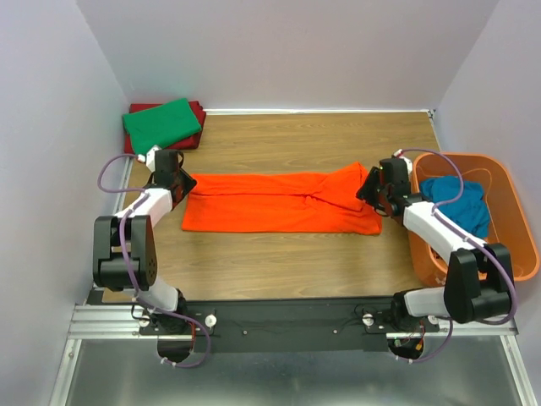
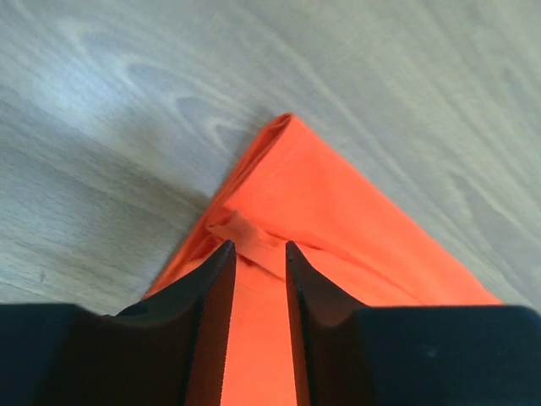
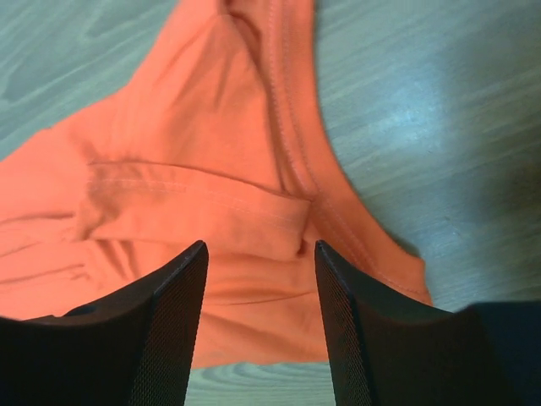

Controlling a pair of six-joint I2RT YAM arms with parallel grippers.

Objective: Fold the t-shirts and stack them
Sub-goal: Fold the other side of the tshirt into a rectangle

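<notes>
- The orange t-shirt point(image 1: 270, 203) lies flat in the middle of the wooden table point(image 1: 296, 135). It is folded into one long strip that runs from left to right. Its right end is bunched up and a bit wider.
- The green t-shirt point(image 1: 161, 125) is folded. It sits on top of the dark red t-shirt point(image 1: 198, 110) in the far left corner of the table.
- The teal blue t-shirt point(image 1: 456, 203) is all crumpled inside the orange basket point(image 1: 520, 222) on the right side.
- That makes four t-shirts, one of each colour, plus one basket and two grippers.
- The left gripper point(image 1: 173, 182) is at the left end of the orange t-shirt. In its own camera, its fingers point(image 2: 211, 321) are close together with only a thin gap. A small fold of orange cloth sits right at the tips. I cannot tell if it is pinching the cloth or not.
- The right gripper point(image 1: 372, 190) is at the right end of the orange t-shirt. Its fingers point(image 3: 173, 321) are spread wide apart over the cloth near a seam, and they hold nothing.
</notes>
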